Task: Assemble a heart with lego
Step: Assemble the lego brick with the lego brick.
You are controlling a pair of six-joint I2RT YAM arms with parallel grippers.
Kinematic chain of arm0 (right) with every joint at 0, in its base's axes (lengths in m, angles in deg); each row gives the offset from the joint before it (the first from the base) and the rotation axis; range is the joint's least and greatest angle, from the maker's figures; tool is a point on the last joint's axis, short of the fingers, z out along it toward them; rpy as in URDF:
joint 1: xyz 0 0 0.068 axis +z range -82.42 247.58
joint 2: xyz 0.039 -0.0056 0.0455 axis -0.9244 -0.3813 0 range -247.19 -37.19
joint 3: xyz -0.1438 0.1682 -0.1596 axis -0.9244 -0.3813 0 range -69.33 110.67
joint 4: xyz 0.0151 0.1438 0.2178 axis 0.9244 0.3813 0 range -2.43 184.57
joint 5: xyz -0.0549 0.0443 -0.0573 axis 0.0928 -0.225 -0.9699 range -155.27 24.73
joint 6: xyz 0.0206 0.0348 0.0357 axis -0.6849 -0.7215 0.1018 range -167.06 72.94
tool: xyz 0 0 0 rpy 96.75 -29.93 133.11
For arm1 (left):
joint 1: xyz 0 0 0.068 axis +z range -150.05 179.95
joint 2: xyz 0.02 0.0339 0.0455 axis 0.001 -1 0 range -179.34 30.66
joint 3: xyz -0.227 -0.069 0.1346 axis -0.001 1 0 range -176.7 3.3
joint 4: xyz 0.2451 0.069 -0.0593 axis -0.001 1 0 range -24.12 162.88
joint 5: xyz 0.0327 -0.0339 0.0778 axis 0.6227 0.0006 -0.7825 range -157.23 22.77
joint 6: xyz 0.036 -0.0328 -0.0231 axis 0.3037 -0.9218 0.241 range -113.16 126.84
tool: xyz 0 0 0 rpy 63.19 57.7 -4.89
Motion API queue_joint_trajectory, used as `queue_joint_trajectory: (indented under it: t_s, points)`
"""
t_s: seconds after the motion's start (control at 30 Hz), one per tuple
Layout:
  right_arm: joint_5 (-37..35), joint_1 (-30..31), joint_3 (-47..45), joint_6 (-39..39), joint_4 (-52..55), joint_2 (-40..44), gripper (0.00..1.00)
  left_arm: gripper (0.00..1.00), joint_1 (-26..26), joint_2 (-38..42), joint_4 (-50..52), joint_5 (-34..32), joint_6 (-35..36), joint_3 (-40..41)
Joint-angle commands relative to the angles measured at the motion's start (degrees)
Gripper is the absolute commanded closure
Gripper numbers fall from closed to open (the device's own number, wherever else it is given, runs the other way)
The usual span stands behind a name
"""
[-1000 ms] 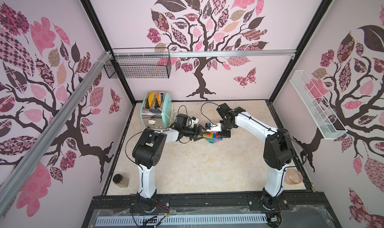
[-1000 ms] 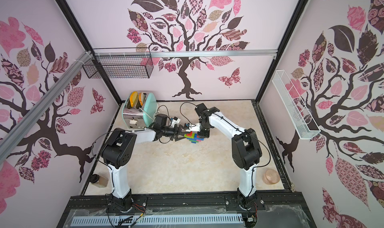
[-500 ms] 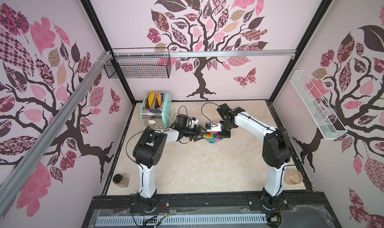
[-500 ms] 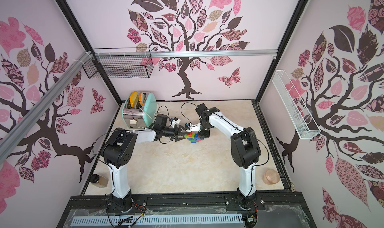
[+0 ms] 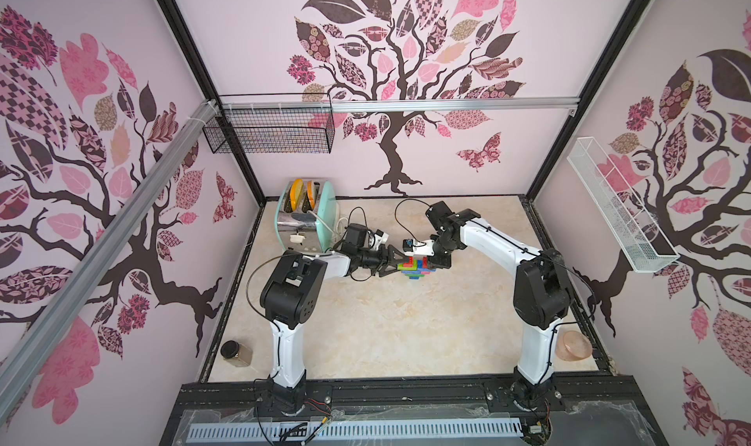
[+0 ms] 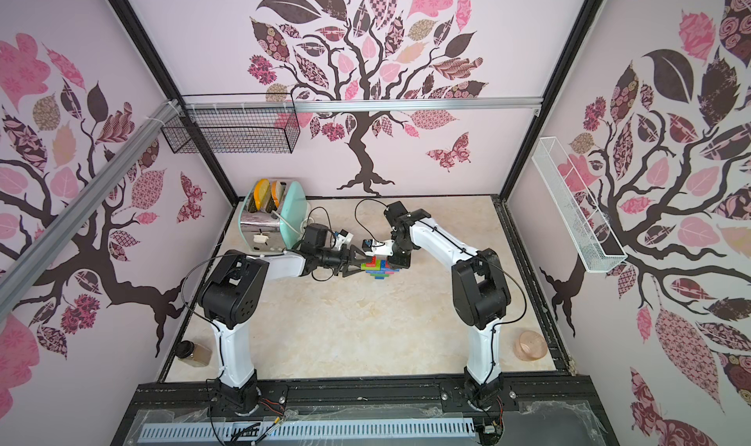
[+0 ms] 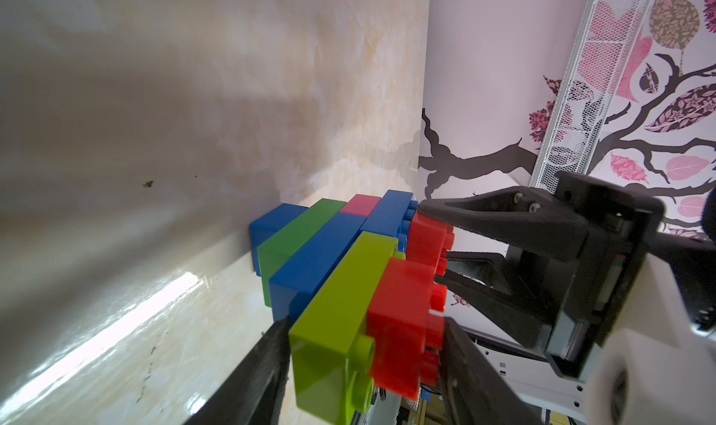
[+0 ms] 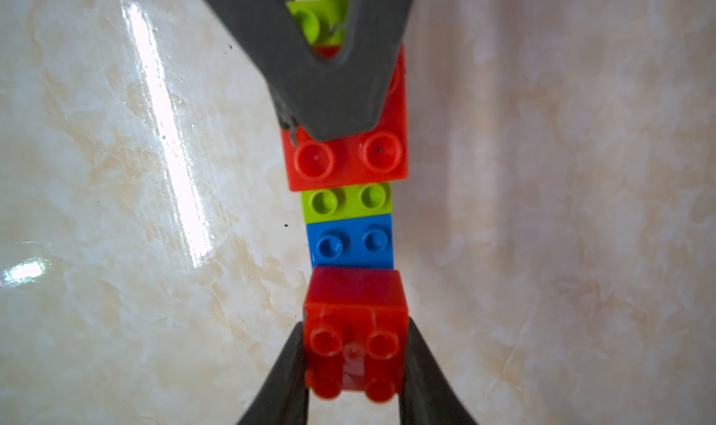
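While the heart (image 5: 416, 275) stands on edge on the table (image 5: 365, 326), mid-width toward the back wall, both grippers are at it. Right gripper (image 8: 354, 365): jaws pinch the red brick (image 8: 354, 299) on the heart's top. Left gripper (image 7: 364, 326): jaws half spread, clamping the lime brick (image 7: 333, 318) and the other red brick (image 7: 403, 310) stacked on it, one finger beneath, one on the studs

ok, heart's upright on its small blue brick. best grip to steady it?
Probably clamp the heart at its wide top: one jaw under the overhanging lime brick, one on the red brick above it, coming level from the robot's left. The stepped overhang leaves room beneath; the left tool grips there.
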Motion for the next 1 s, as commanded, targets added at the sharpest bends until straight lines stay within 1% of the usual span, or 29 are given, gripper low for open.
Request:
queue_joint_trajectory:
  t_s: [0.0, 0.1, 0.23, 0.47, 0.6, 0.73, 0.83, 0.9, 0.97]
  points:
    - [1.89, -0.36, 0.67, 1.17, 0.72, -1.89, 0.74, 0.38, -0.26, -1.46, -0.51, 0.61, 0.54, -1.06]
    - [3.61, -0.2, -0.1, 1.37, 0.65, -1.55, 0.74, 0.38, -0.14, -1.68, 0.07, 0.57, 0.82, -1.43]
    - [4.1, -0.06, -2.0, 1.59, 0.28, -0.07, 0.74, 0.38, 0.26, -2.06, 0.13, 0.57, 0.57, -2.13]
    - [3.01, 1.39, -3.48, 0.58, -0.2, 1.14, 0.74, 0.38, 0.95, -2.75, 0.13, 0.7, 0.16, -3.7]
    - [0.61, 1.4, -4.1, -0.55, -2.77, 1.37, 0.75, 0.38, 1.33, -2.94, 0.13, 0.58, 0.07, -3.83]
    - [1.24, 1.27, -2.99, -1.04, -2.77, 1.84, 0.75, 0.37, 1.64, -3.3, 0.31, 0.66, 0.28, -3.69]
    - [1.75, 1.09, -1.8, -2.01, -2.29, 2.1, 0.75, 0.37, 1.36, -2.94, 0.64, 0.58, 1.17, -3.81]
    - [2.15, 0.81, -1.46, -2.5, -2.35, 2.7, 0.75, 0.37, 1.11, -2.53, 3.4, 0.39, 2.68, -4.29]
    - [3.46, 0.3, -0.73, -3.58, -1.95, 3.41, 0.75, 0.36, 0.63, -2.22, 7.48, -0.55, 5.67, -5.38]
